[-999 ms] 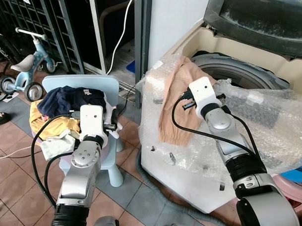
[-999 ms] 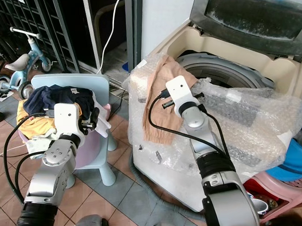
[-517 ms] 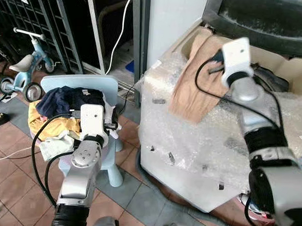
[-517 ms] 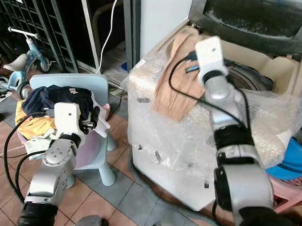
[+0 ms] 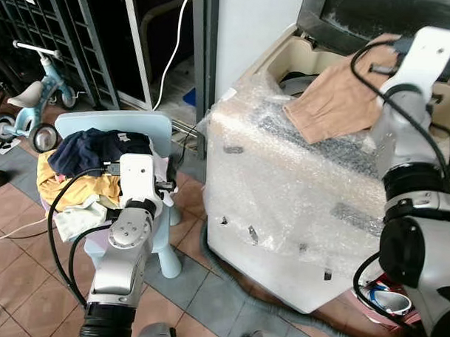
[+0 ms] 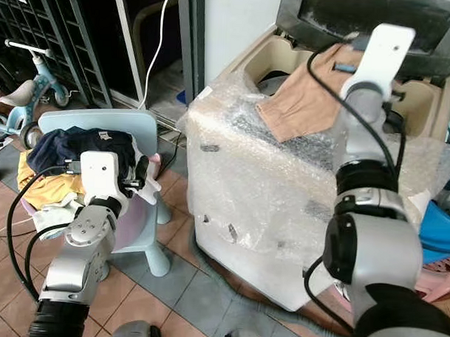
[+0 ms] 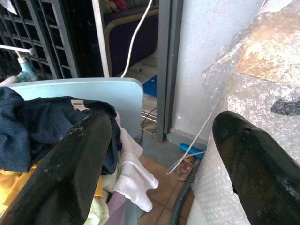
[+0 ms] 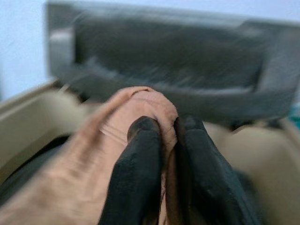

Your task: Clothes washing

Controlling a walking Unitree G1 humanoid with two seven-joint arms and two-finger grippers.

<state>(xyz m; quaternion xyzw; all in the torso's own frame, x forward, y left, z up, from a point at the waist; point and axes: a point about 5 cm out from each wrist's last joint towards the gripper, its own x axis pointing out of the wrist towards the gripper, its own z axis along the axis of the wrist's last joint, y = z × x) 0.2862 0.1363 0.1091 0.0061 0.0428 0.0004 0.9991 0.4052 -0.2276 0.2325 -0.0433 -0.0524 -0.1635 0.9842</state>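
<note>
At the far left a child's tricycle stands by a dark metal grille, and next to it a pale blue child's chair carries the waiting laundry pile: a navy garment on top, yellow and white pieces beneath. The left gripper hovers just beside that pile with its fingers spread wide and nothing between them. To the right stands the top-loading washing machine, its body wrapped in bubble wrap and its lid raised. The step in hand looks like loading: the right gripper is pinched tight on a bunched fold of the tan garment, which hangs over the machine's open top near the drum opening. The next move probably calls for carrying it over the drum and letting go so it drops inside without snagging the wrap.
</note>
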